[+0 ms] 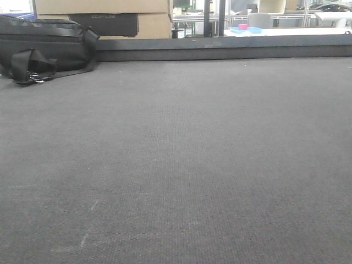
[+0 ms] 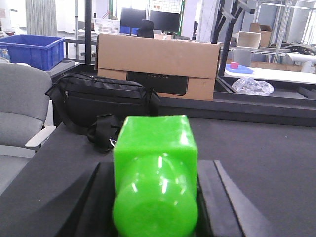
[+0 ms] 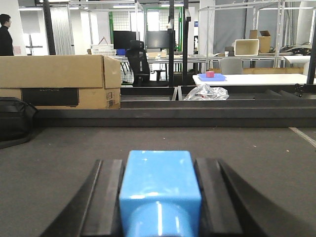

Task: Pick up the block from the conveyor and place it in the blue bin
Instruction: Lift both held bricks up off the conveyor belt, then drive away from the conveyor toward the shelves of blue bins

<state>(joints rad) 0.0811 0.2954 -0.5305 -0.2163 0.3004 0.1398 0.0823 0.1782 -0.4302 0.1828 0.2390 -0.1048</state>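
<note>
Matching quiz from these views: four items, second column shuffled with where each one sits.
1. green block
2. blue block
3. black bag
4. cardboard box

A. held in the right end effector
B. on the conveyor, against its rail
C. held in the left end effector
D. beyond the rail, behind the bag

Pairs: 1-C, 2-A, 3-B, 4-D
</note>
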